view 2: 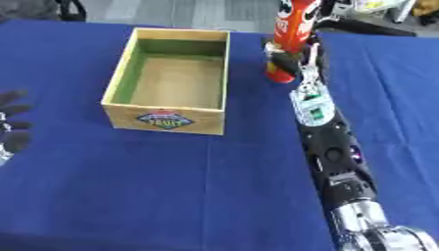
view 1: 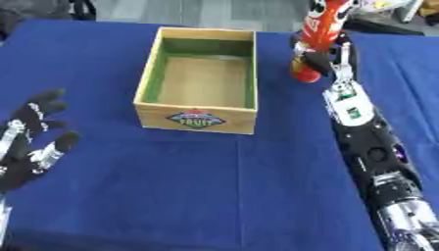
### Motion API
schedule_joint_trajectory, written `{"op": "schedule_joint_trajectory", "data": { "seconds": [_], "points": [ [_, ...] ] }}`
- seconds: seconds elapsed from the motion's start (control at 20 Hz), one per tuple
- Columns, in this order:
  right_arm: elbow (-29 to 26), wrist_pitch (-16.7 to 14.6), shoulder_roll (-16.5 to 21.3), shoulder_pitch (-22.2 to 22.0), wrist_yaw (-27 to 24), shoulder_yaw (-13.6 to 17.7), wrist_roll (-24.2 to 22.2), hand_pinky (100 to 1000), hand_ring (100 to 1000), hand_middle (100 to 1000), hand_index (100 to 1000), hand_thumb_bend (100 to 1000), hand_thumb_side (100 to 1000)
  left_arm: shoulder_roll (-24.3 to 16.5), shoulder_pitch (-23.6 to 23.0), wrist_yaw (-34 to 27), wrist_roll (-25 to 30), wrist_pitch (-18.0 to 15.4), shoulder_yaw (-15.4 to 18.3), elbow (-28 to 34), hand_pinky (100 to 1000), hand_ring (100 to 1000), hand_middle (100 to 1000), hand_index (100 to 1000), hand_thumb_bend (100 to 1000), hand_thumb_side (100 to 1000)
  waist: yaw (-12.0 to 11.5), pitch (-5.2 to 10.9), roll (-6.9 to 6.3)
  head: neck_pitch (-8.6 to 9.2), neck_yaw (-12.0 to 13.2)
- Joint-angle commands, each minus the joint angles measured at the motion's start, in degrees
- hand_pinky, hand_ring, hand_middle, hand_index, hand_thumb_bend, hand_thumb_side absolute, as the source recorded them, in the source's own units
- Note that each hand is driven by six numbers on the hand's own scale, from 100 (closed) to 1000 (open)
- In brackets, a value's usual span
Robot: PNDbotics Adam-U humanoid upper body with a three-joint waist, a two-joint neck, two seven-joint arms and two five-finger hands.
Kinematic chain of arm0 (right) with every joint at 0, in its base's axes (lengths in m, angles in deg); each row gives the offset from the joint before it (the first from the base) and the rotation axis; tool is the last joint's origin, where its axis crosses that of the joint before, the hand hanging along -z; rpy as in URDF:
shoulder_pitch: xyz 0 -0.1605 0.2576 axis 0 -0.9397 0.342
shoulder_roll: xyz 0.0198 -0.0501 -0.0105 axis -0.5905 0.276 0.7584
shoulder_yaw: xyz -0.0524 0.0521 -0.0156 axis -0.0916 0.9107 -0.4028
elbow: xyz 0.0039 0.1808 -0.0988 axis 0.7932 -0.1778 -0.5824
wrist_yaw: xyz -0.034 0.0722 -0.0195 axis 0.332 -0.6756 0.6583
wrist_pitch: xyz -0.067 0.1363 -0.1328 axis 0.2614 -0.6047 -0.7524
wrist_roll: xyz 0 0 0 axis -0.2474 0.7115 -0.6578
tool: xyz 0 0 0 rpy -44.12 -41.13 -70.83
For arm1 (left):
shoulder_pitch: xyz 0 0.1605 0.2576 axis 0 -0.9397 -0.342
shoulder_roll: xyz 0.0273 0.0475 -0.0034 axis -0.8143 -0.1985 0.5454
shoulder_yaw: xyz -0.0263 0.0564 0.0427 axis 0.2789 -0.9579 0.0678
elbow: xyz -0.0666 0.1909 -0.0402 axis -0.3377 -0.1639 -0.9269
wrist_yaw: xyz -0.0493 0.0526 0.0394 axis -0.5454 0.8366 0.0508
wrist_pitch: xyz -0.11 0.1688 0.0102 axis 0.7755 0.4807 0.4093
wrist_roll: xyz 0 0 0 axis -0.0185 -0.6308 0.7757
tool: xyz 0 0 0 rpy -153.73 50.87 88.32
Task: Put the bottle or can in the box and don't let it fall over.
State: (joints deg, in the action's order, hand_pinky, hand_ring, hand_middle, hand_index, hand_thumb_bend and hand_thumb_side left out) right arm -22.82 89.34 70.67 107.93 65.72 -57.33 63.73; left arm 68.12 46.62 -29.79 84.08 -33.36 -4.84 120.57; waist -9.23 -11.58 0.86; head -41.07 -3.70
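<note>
One wooden box (view 1: pixel 197 81), one red bottle (view 1: pixel 319 37) (tall, orange-red), and two robot hands: left hand (view 1: pixel 30 147), right hand (view 1: pixel 322 56).

Table's covered in a matt blue cloth (view 1: pixel 214 186), smooth with barely a wrinkle. The wooden box (view 1: pixel 197 119) is pale raw-looking timber outside, painted green on the inner walls, with a printed label on front. The red bottle (view 1: pixel 319 34) at 1 o'clock looks like glossy plastic. Right hand (view 1: pixel 319 60) is black, the forearm ending in shiny silver metal.
</note>
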Motion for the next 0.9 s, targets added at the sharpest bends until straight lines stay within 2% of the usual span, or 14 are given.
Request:
{"op": "schedule_joint_trajectory", "data": {
  "seconds": [0.05, 0.55, 0.9],
  "points": [
    [-1.24, -0.14, 1.1, 1.59, -0.4, 0.29, 0.52, 750, 844, 836, 922, 639, 401, -0.6, 0.63, -0.15, 0.14, -0.03, 0.18, 0.94, 772, 890, 916, 931, 705, 698, -0.11, 0.76, -0.14, 0.66, -0.22],
    [-1.66, -0.46, 1.04, 2.08, -0.72, 0.42, 0.64, 737, 827, 822, 912, 638, 391, -0.59, 0.56, -0.15, 0.17, -0.02, 0.18, 0.92, 773, 890, 915, 930, 706, 698, -0.05, 0.86, -0.07, 0.66, -0.36],
    [-1.75, -0.6, 1.02, 2.17, -0.55, 0.39, 0.31, 730, 808, 803, 897, 621, 360, -0.61, 0.54, -0.15, 0.19, -0.03, 0.2, 0.91, 774, 889, 914, 930, 707, 698, 0.09, 0.87, -0.12, 0.83, -1.49]
  ]
}}
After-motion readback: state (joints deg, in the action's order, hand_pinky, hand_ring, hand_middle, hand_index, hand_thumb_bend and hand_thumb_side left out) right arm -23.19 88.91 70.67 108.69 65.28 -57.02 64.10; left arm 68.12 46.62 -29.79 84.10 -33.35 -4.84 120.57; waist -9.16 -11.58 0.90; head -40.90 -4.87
